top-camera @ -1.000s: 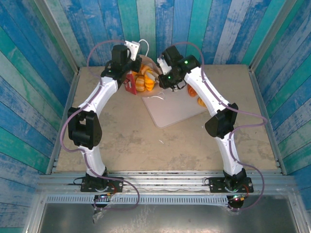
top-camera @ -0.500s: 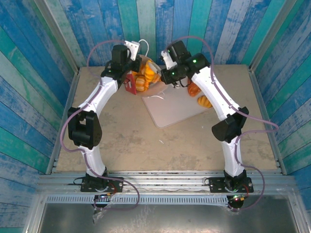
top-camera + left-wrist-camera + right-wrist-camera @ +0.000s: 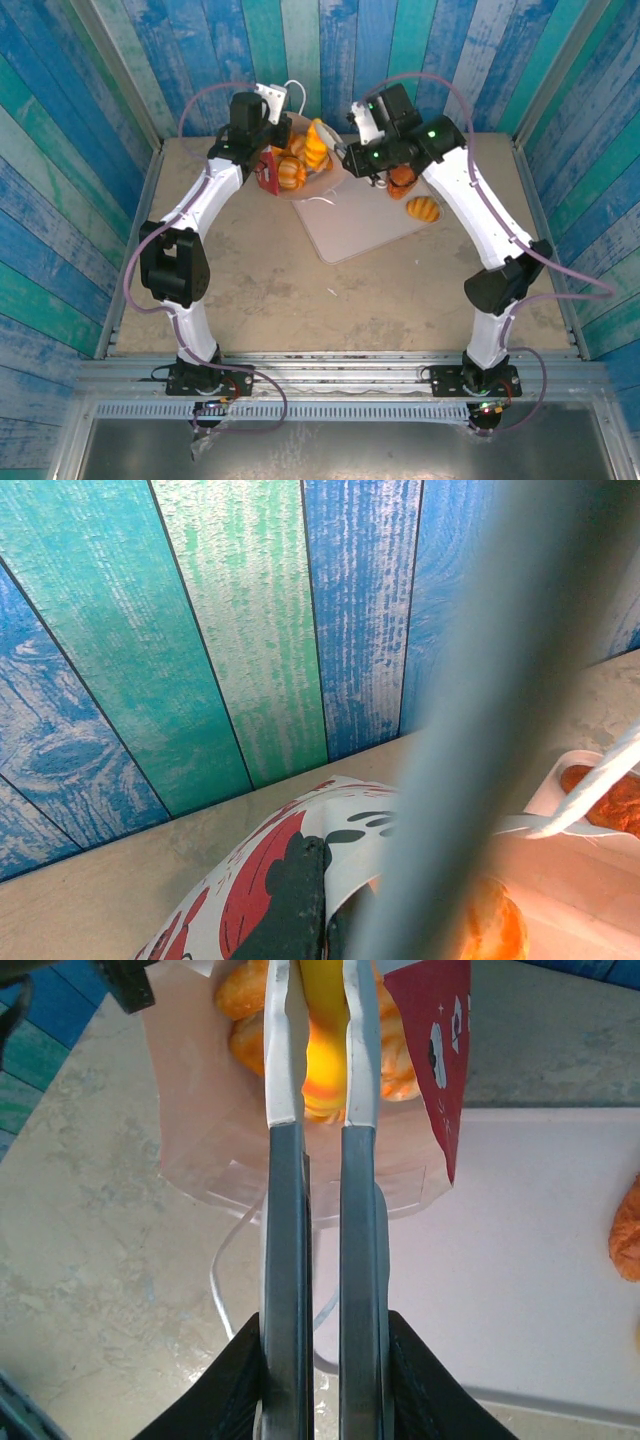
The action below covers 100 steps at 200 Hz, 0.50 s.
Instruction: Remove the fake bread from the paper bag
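Tan table (image 3: 250, 290), blue-green plank walls (image 3: 300, 40) on three sides. Both arms reach to the far edge.

Pale square tray (image 3: 350, 235) lies flat, right of centre. The paper bag (image 3: 268, 175) stands upright at the tray's far-left corner, mouth facing up, white inside showing. One white cord handle (image 3: 320, 200) trails onto the tray.

Fake bread (image 3: 290, 172): several glossy orange pieces crowd the bag's mouth. An oval bun (image 3: 422, 208) sits out on the tray's right part; a browner piece (image 3: 403, 180) lies just beside it, partly under the right wrist.

Left gripper (image 3: 266, 155): jaws closed, pinching the bag's printed upper wall.

Right gripper (image 3: 322, 990): fingers nearly together at the bag's mouth, clamped on a yellow-orange pastry (image 3: 322, 1070) between their tips.
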Each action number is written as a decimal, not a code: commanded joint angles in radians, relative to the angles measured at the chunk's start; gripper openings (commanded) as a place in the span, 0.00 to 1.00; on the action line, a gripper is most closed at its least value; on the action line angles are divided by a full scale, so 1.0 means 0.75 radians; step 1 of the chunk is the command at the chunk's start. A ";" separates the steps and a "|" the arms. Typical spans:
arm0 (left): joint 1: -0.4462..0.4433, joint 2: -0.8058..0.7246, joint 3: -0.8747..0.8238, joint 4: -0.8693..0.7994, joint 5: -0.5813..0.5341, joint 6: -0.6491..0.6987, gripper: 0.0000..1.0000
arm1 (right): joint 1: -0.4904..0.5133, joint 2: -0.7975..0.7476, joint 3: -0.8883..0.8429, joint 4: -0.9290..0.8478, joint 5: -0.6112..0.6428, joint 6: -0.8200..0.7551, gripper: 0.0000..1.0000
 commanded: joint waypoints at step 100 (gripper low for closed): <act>-0.006 0.039 0.000 0.051 0.017 -0.030 0.00 | -0.317 -0.511 -0.516 0.357 -0.189 0.188 0.30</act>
